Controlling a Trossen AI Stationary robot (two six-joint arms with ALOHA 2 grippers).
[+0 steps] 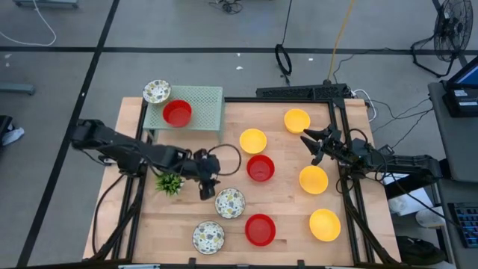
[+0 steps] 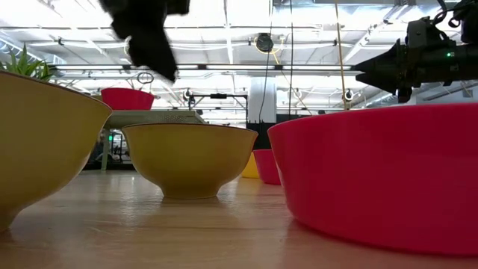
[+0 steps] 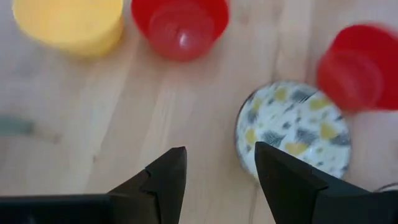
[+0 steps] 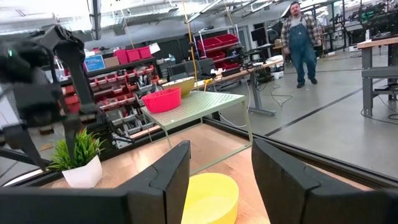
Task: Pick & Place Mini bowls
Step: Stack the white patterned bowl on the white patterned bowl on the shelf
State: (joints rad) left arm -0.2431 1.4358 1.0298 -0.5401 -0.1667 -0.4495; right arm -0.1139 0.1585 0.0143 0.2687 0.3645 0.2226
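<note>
Several mini bowls sit base-down on the wooden table: yellow ones (image 1: 253, 140) (image 1: 297, 120) (image 1: 314, 179) (image 1: 325, 224), red ones (image 1: 261, 168) (image 1: 260, 229), and speckled white ones (image 1: 230, 202) (image 1: 208, 237). Another red bowl (image 1: 178, 113) and a speckled bowl (image 1: 157, 92) are on the pale green rack. My left gripper (image 1: 205, 185) (image 3: 217, 168) is open above the table, just left of a speckled bowl (image 3: 292, 127). My right gripper (image 1: 312, 146) (image 4: 217, 168) is open, raised near the table's right side. A yellow bowl (image 4: 211, 196) shows beyond its fingers.
A small green plant in a white pot (image 1: 170, 182) stands right beside my left arm's wrist. The mesh rack (image 1: 205, 101) occupies the far left corner. Metal frame rails (image 1: 345, 161) run along the table's right side. A person (image 4: 301, 40) stands far off in the room.
</note>
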